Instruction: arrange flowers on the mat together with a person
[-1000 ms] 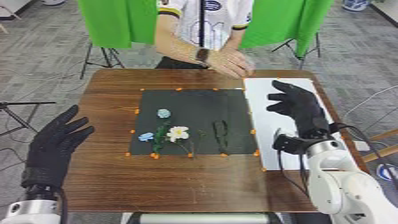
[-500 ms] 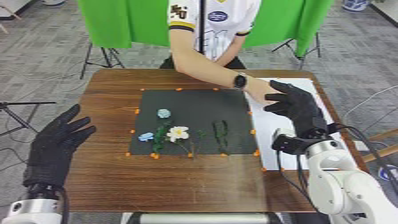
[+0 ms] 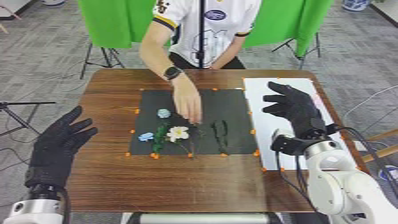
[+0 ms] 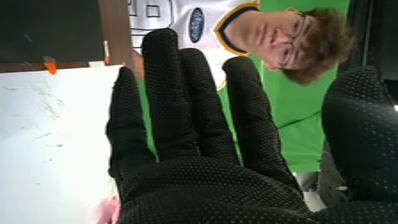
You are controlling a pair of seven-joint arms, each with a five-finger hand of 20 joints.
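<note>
Currently, a person's hand [image 3: 187, 107] is reaching over the far edge of the brown wooden table [image 3: 178, 185], its fingers pointing down just beyond the white flower [image 3: 179, 133] on the black mat [image 3: 233, 102]; whether they are touching anything is hard to tell. Near the mat's left edge, a small blue flower [image 3: 147, 136] is lying just beside green foliage [image 3: 161, 141], with a pale blue bloom [image 3: 163, 113] sitting farther off, toward the person. Dark green stems [image 3: 221, 135] are running lengthwise on the right part of the mat, leaving a strip of black between them and its right edge. Orange tabs [image 3: 137, 111] are marking the borders. Bare wood is stretching between the mat and the table's near edge, giving a broad band of room. Over the table's left edge, the left hand [image 3: 51, 145] is hanging well apart from the mat, fingers spread and holding nothing. The right hand [image 3: 300, 111] is hovering over the white sheet [image 3: 259, 86], to the right of the mat, its fingers extended, thumb apart, grasping nothing. Beside it in the right wrist view, something pink [image 4: 107, 210] is showing against the sheet, partly hidden.
</note>
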